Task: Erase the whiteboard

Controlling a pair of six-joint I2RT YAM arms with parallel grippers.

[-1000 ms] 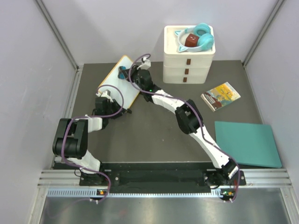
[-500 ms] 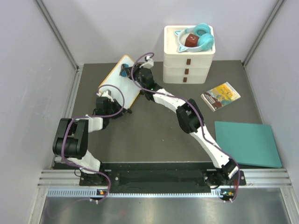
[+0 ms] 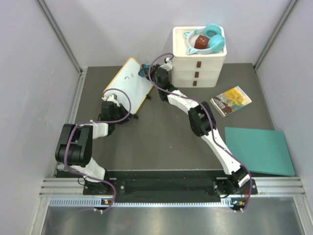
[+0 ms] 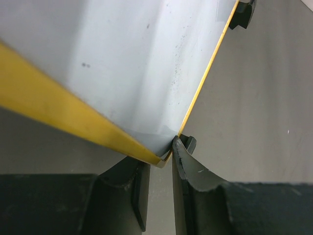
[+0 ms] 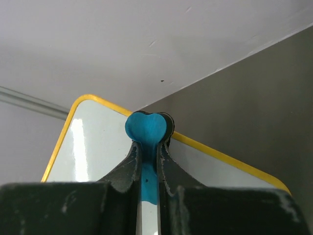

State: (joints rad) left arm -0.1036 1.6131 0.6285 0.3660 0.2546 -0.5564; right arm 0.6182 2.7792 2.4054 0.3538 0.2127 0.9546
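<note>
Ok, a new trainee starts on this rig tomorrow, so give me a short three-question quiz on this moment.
1. True or false: the left tool grips a corner of the whiteboard.
2. What does the right tool hold? A) a marker B) a blue eraser C) a cloth
3. Fill in: the headphones lie on top of the white ____.
Key: 1 true; 2 B; 3 drawers.
</note>
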